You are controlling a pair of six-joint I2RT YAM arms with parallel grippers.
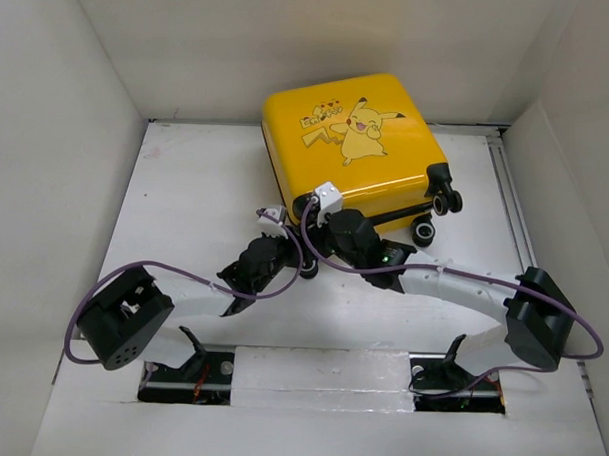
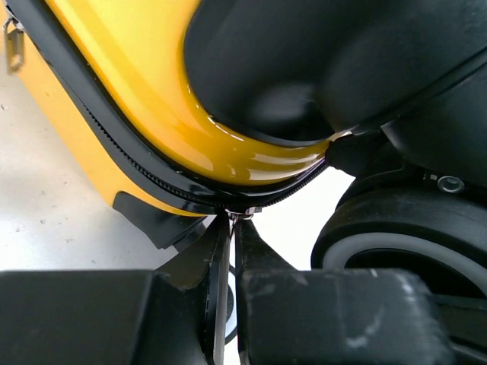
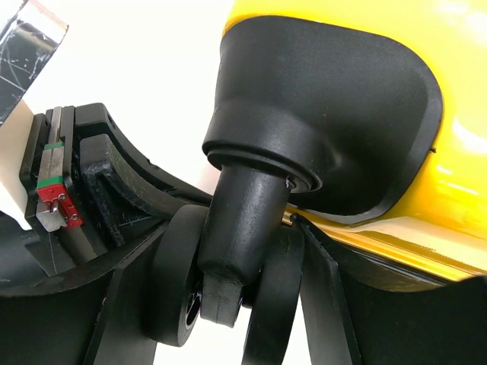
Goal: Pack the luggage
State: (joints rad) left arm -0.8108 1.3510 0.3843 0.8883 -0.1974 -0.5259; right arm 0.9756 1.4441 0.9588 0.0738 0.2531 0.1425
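White walls box in a pale matte table, and the luggage lies flat toward the far side, cartoon print up, lid down on its base. Nothing loose shows around it, so the filling looks done and I'd say we're into closing it up. Both arms crowd the near corner. The left gripper has its fingers pressed tight together, tips right at the black zipper trim, with a tiny metallic glint at the meeting point; whether a pull tab is caught there, I cannot tell. The teeth along this curve look meshed. The right gripper stands spread wide, fingers flanking the twin wheel and seemingly snug against it, steadying the case. The shell is glossy hard yellow with rounded corners that throw highlights, the wheel housing is dull moulded black, and the stem under it is stubby and smooth
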